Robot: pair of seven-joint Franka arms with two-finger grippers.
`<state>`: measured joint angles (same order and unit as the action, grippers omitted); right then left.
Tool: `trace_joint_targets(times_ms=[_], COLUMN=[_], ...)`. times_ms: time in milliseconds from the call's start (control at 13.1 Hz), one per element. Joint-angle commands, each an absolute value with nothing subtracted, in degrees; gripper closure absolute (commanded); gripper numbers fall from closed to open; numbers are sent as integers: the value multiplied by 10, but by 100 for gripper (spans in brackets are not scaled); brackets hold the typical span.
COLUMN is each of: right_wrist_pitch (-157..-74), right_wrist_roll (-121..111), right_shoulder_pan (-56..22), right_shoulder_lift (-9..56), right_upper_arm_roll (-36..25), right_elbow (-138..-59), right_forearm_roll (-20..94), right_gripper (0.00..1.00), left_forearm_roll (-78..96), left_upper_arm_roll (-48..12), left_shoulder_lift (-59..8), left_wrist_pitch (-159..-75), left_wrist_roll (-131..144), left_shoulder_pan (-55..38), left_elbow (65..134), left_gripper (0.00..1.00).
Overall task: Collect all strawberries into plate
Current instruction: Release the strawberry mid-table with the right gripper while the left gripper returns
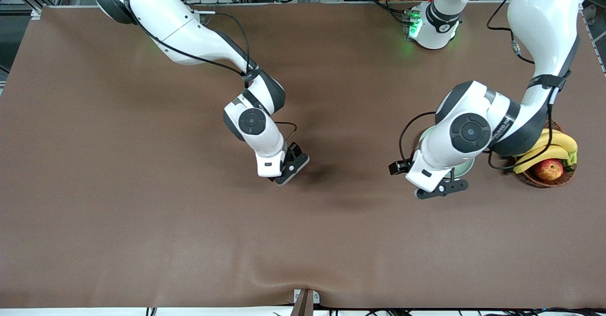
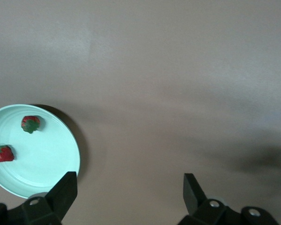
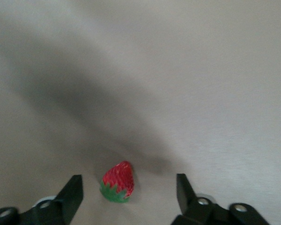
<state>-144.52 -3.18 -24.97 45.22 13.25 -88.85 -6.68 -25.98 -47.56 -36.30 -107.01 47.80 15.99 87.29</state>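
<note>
Brown matte worktop (image 1: 142,212), looks like a soft cloth or leatherette cover with a few gentle ripples along the edge closest to the front camera. Counting strawberries: three total. Two sit on the plate (image 2: 51,164), which is round, shallow, smooth pale mint with a raised rim and faint concentric rings; one berry (image 2: 31,123) has its dark green leafy cap showing, the other berry (image 2: 3,153) lies closer to the rim. In the front view the plate is mostly hidden under the left arm, only slivers of its rim peeking out. The third strawberry (image 3: 118,182) lies alone on the bare worktop, cone-shaped, bumpy red skin, green leafy top, sitting right between the spread fingers of the right end effector (image 3: 129,190), not touched by either one. That end effector (image 1: 289,164) is low over the middle of the worktop, wide open. The left end effector (image 1: 441,188) hangs at roughly 8 o'clock of the plate in the front view, also open and empty. At about 3 o'clock from the plate there's one brown woven wicker basket (image 1: 549,176) holding a bunch of smooth yellow bananas (image 1: 554,148) and one red-yellow apple (image 1: 549,169).
</note>
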Motion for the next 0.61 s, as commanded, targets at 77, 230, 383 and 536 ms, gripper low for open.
trace_joint_targets(times_ms=[77,230,383,536], right_wrist_pitch=[-1401,-1341,-1305,-1280], right_wrist_roll=[-26,-28,-28,-30], right_shoulder_pan=[-190,-160,-141,-117], right_shoulder_lift=[352,301,237,174], right_upper_arm_roll=[139,139,135,108], right_elbow=[-933,-940,-974,-1018], right_forearm_roll=[-62,-62,-63,-62], right_gripper=[0,0,0,0], left_forearm_roll=[-251,-251,-252,-252], left_upper_arm_roll=[-470,-470,-470,-470], left_shoulder_lift=[-370,-370,-374,-393], left_wrist_pitch=[-1056,-1058,-1059,-1060], left_wrist_roll=[487,498,513,558], left_shoulder_pan=[151,147,133,106], left_elbow=[853,853,846,828], left_gripper=[0,0,0,0])
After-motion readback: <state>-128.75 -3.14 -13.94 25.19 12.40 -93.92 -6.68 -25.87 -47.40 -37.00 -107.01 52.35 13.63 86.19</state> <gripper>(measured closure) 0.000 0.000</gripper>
